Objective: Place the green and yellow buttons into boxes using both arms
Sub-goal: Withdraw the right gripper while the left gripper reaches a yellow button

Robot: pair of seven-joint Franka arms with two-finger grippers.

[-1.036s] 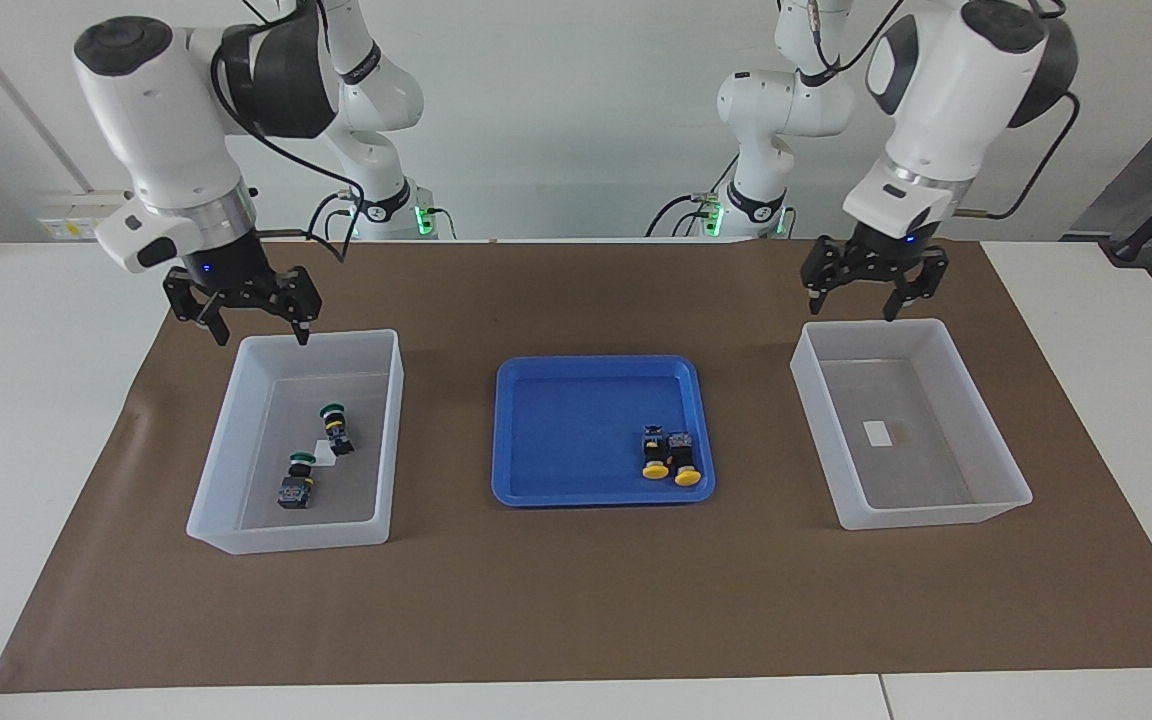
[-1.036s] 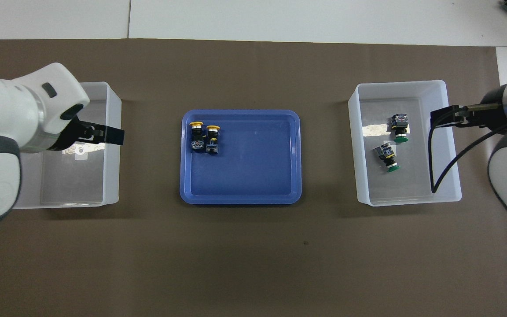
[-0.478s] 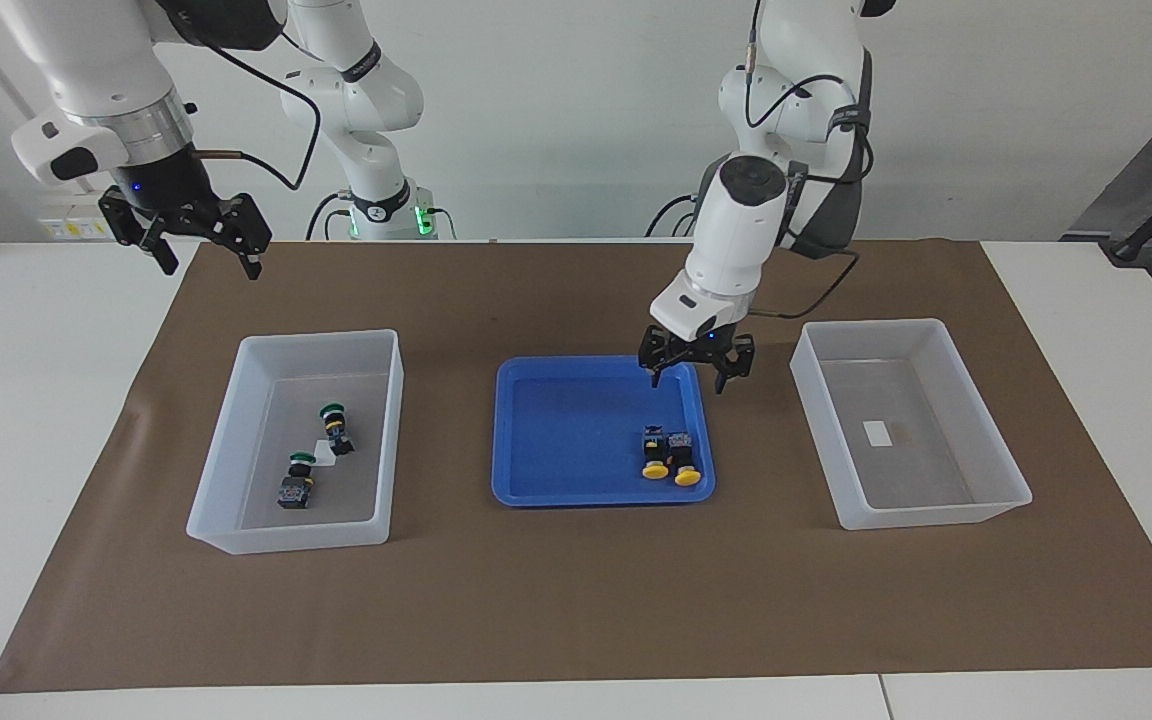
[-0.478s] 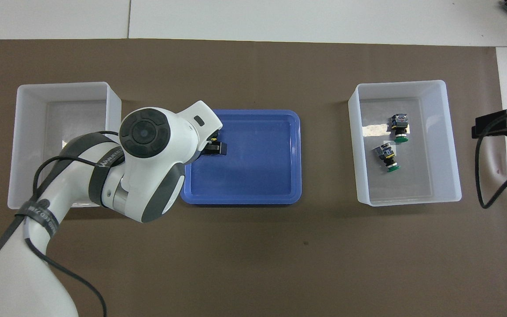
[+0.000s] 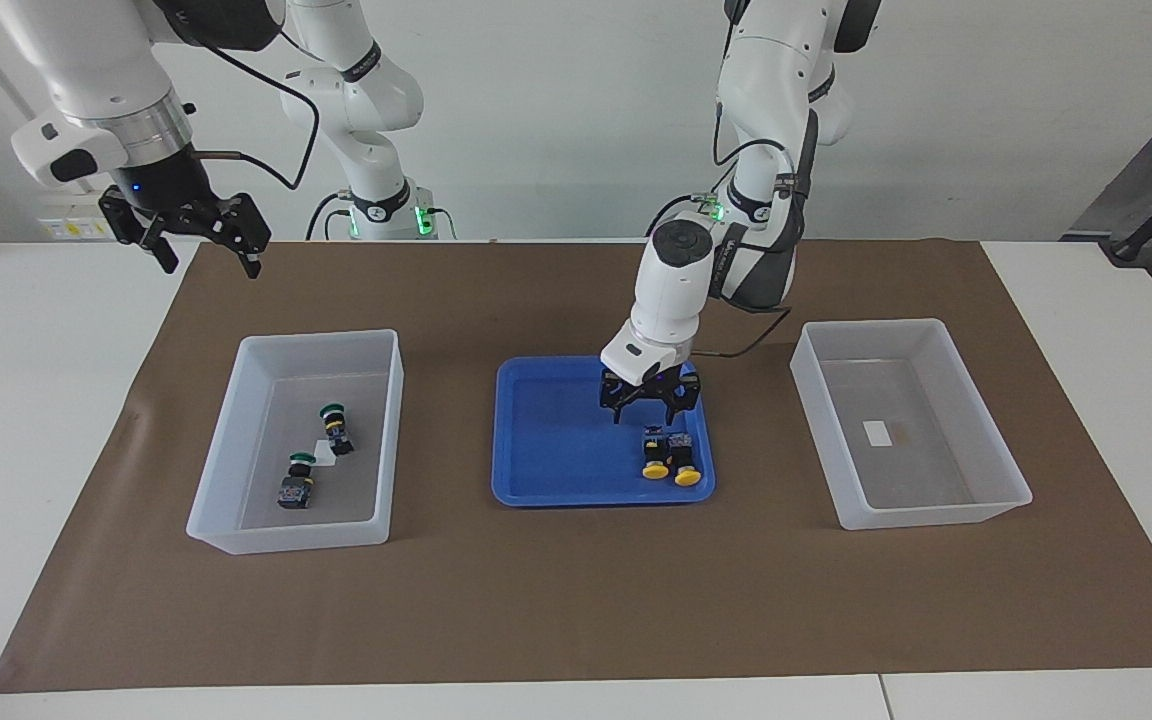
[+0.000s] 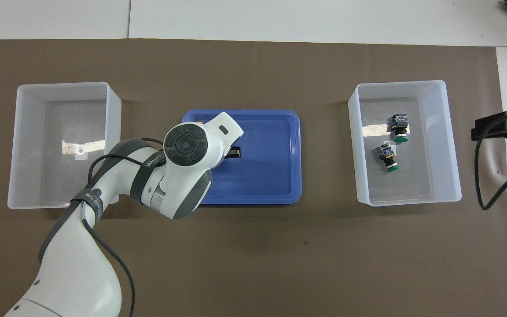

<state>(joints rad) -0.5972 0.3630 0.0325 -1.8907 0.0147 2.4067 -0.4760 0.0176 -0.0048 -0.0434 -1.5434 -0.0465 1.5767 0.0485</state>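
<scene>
White surface under a brown mat (image 5: 576,600), seen facing the robots. At mid-surface, blue tray (image 5: 556,470); in its corner away from the robots, toward the left arm's end, two yellow buttons (image 5: 666,457) lying side by side, touching. Left tool (image 5: 649,415) low over the tray, just above them, fingers spread, grasping nothing. Toward the right arm's end, clear box (image 5: 236,500) with two green buttons (image 5: 336,428) inside, lying apart. Toward the left arm's end, second clear box (image 5: 936,515). Right tool (image 5: 204,262) raised over the mat's side edge, beside the green buttons' box, released, waiting.

From overhead: left arm covering the yellow buttons, only one black finger (image 6: 235,152) showing over the tray. Green buttons lying on their sides in their box, caps toward the robots.
</scene>
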